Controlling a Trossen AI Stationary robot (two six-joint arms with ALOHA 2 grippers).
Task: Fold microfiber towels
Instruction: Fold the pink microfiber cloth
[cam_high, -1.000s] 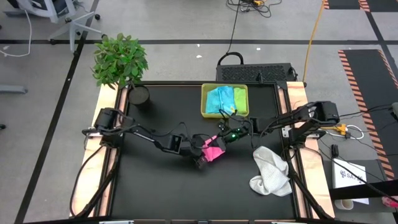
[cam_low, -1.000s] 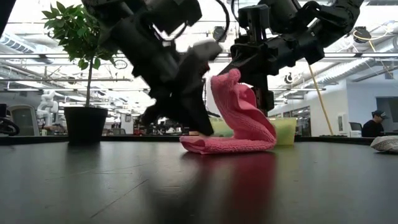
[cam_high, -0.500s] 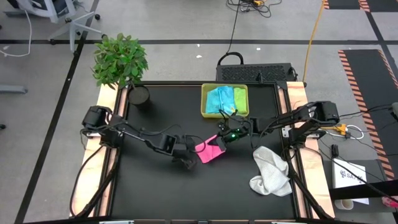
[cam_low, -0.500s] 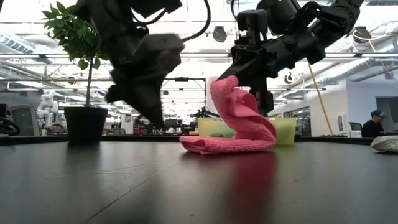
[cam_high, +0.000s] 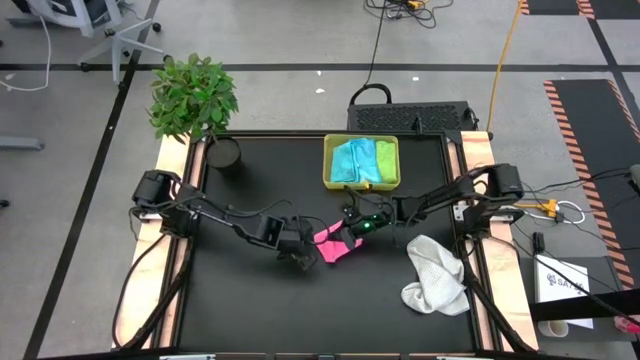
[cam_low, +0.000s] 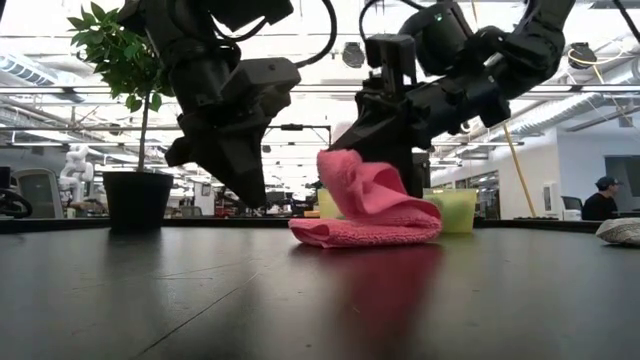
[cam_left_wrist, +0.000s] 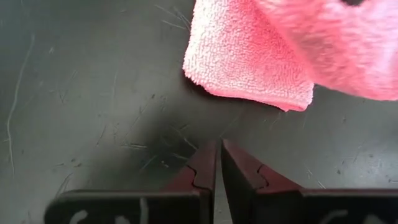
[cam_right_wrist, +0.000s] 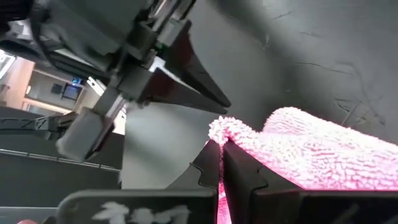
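Pink towel (cam_low: 372, 212) pinched by right gripper (cam_low: 350, 165) | left gripper (cam_low: 255, 195) beside, shut

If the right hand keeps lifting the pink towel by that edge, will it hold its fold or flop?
Likely flop: the pink towel sags in a soft curl below the right hand, which is shut on one edge. It looks light, since a pinched edge holds part of it up. The fuzzy pile probably grips the table, so pushing may bunch it rather than slide it.
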